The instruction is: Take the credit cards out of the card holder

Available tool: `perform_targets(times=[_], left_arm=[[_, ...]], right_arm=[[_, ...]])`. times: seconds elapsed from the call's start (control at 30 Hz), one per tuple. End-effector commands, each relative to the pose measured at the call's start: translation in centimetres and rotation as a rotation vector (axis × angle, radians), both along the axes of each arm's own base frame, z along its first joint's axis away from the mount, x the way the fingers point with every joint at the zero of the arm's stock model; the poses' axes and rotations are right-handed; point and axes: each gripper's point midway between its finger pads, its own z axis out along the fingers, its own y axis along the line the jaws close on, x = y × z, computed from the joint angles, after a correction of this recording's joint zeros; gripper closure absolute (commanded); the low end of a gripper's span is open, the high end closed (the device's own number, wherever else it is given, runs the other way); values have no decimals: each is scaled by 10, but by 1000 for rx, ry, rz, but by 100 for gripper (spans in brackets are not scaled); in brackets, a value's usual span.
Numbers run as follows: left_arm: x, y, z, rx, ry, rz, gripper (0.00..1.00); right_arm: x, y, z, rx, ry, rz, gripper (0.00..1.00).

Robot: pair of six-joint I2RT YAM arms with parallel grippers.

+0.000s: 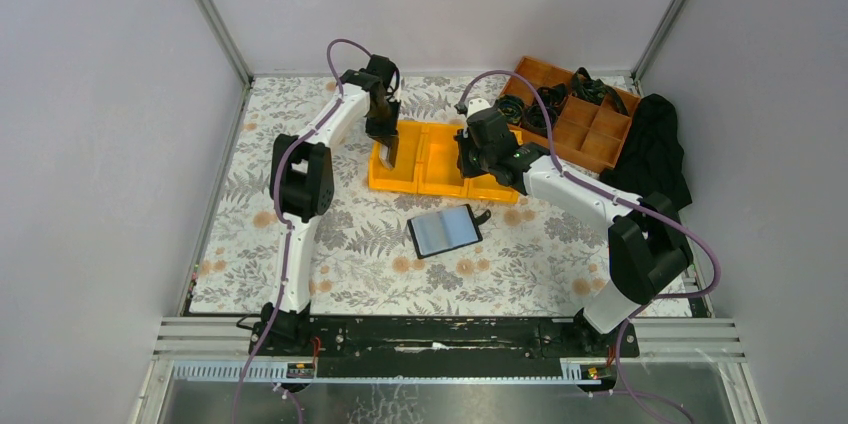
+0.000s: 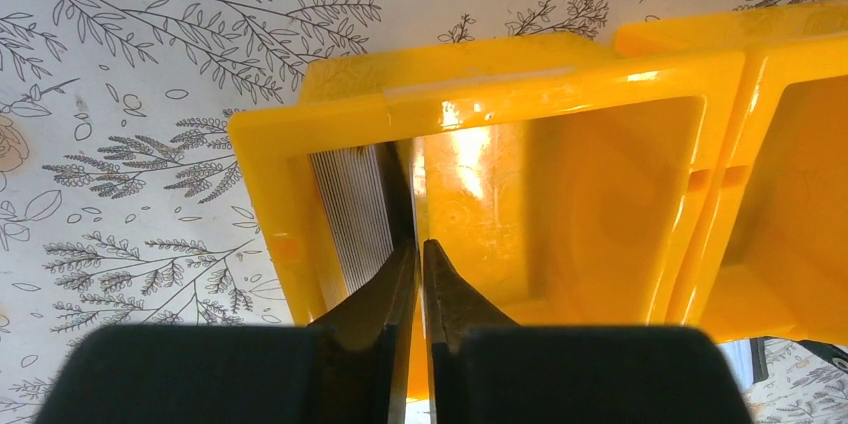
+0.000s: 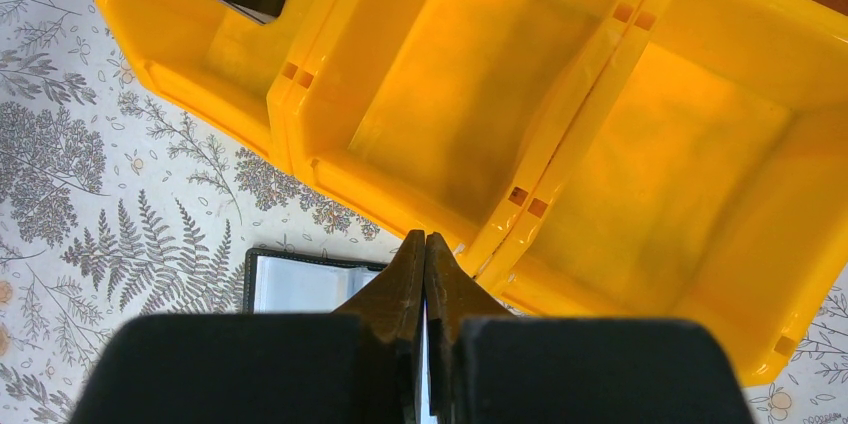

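The card holder [image 1: 445, 231] lies open on the floral table in front of the yellow bin [image 1: 440, 186], its clear sleeves up; the right wrist view shows the card holder [image 3: 290, 284] just behind the fingers. A stack of credit cards [image 2: 350, 209] stands on edge in the bin's [image 2: 480, 84] left compartment, leaning on the left wall. My left gripper [image 2: 420, 242] hangs over that stack with its jaws a narrow slit apart and yellow showing between them. My right gripper [image 3: 426, 236] is shut and empty above the bin's near rim [image 3: 470, 244]. In the top view the left gripper [image 1: 388, 154] reaches into the left compartment and the right gripper [image 1: 468, 166] hovers by the right one.
An orange divided tray [image 1: 590, 139] with black cables stands at the back right. A black cloth [image 1: 655, 149] lies beside it. Grey walls close the table on three sides. The bin's middle and right compartments [image 3: 660, 174] show only yellow floor.
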Motion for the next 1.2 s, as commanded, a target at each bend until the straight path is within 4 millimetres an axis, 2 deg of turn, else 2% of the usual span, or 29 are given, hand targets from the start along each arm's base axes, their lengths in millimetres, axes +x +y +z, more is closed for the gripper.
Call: perform_targets(times=[0.0, 0.37, 0.63, 0.8, 0.97, 1.07, 1.13, 1.17], left_arm=[[3, 4, 3, 4, -18, 16, 85], [8, 7, 14, 16, -51, 38, 83], [9, 10, 48, 24, -123, 61, 83], [7, 20, 65, 57, -164, 94, 83], [4, 24, 96, 57, -234, 139, 83], [-1, 20, 124, 36, -320, 169, 91], [-11, 8, 155, -2, -418, 165, 98], [-20, -11, 172, -29, -482, 123, 99]], right_arm=[[10, 0, 14, 21, -51, -12, 98], [10, 1, 12, 27, -46, -3, 98], [10, 2, 11, 32, -41, 1, 98], [9, 3, 13, 38, -43, 2, 98], [8, 1, 18, 48, -51, -8, 98], [6, -5, 26, 63, -77, -38, 97], [3, -10, 34, 75, -115, -47, 95], [0, -13, 41, 86, -142, -44, 93]])
